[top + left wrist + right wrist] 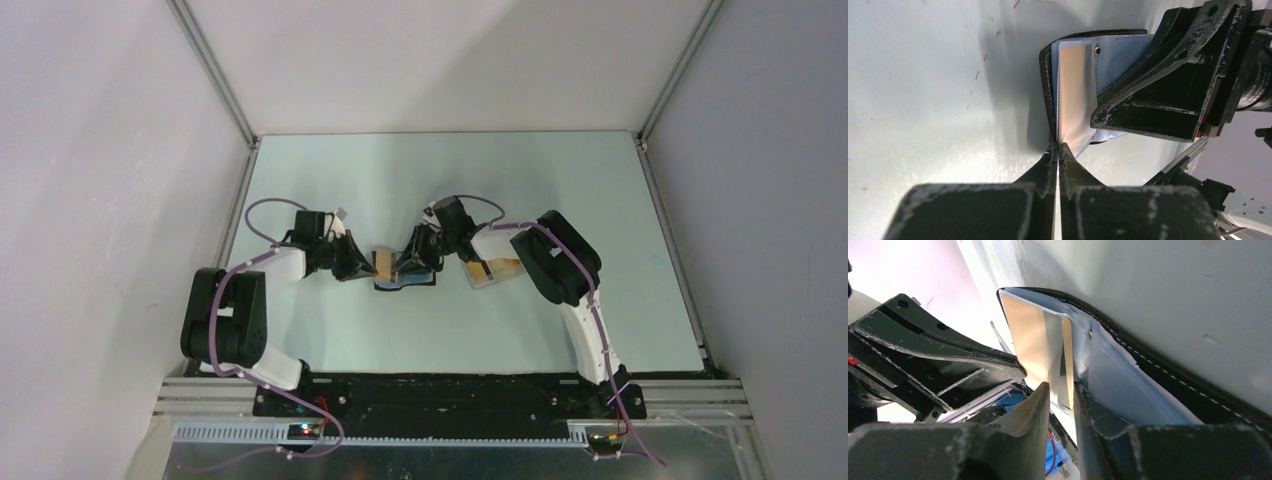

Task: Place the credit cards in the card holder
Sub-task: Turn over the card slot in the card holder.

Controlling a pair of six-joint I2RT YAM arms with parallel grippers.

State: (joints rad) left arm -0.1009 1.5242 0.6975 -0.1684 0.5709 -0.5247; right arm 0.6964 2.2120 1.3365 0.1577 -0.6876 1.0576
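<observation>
The card holder lies open on the table between both grippers, black outside and blue inside. One thin, stitched inner leaf stands up from it, with orange showing through. My left gripper is shut on that leaf's near edge, and is also in the top view. My right gripper is open, its fingers a small gap apart on either side of the edge of an orange credit card that goes down into the holder. More orange credit cards lie to the right.
A pale translucent tray carrying the loose cards sits just right of the holder, partly under my right arm. The two grippers nearly touch over the holder, and the right gripper's body fills the upper right of the left wrist view. Grey walls enclose the table.
</observation>
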